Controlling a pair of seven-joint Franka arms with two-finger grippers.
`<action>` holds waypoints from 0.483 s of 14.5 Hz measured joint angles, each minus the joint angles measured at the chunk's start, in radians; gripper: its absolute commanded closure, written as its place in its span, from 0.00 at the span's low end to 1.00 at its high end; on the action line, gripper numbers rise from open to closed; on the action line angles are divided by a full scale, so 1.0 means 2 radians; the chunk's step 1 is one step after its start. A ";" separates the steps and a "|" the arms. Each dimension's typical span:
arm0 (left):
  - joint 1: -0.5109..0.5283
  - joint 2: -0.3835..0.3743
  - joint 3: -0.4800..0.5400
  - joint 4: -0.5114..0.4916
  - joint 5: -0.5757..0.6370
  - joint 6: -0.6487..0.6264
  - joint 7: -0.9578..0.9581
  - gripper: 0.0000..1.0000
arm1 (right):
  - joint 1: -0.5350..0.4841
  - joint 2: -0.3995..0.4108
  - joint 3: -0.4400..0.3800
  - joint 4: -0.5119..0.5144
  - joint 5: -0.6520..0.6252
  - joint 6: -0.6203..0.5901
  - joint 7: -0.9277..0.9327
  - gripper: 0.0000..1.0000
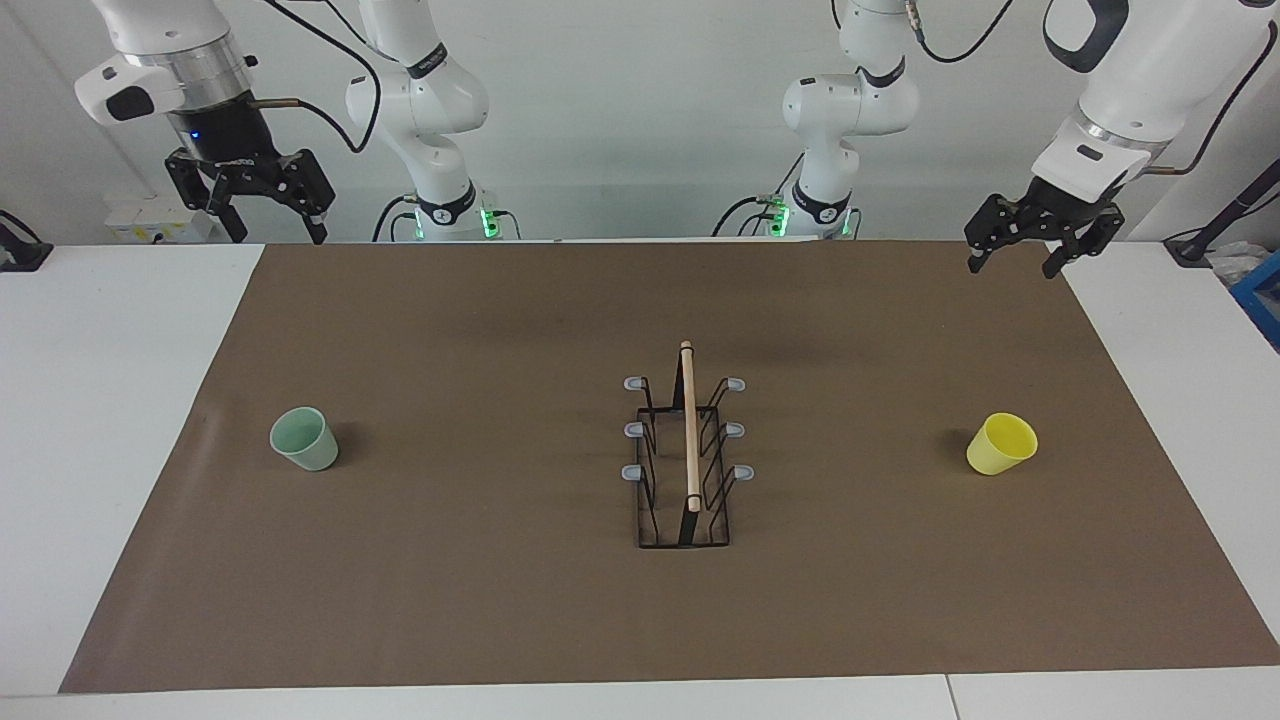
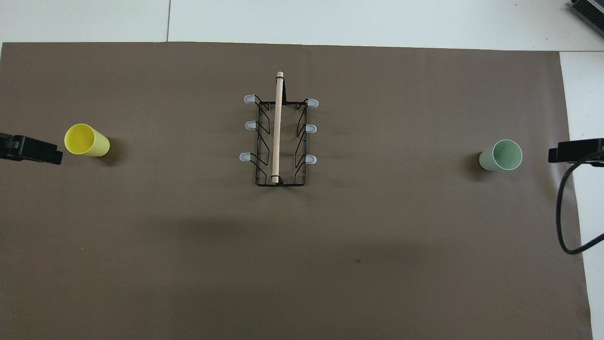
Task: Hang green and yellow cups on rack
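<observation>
Brown mat covers table. Rack at mat centre, rod running toward robots. Green cup upright toward right arm's end; yellow cup toward left arm's. Left gripper, right gripper raised, fingers spread, empty.

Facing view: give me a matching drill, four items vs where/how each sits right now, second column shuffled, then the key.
Things:
1. green cup
2. yellow cup
3. rack
4. left gripper

Places or states:
A. mid-mat, all six pegs bare
B. upright on the mat toward the right arm's end
C. open, raised over the mat's edge at the left arm's end
D. upright on the mat toward the left arm's end

Pairs: 1-B, 2-D, 3-A, 4-C
</observation>
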 measured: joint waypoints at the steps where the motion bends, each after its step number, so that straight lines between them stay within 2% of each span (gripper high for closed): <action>1: 0.000 0.000 0.000 -0.001 0.000 0.004 0.000 0.00 | 0.000 0.000 0.000 0.000 0.000 0.000 0.000 0.00; 7: 0.000 0.004 0.001 0.000 0.000 0.012 0.000 0.00 | 0.000 0.000 0.000 0.000 0.000 0.000 0.000 0.00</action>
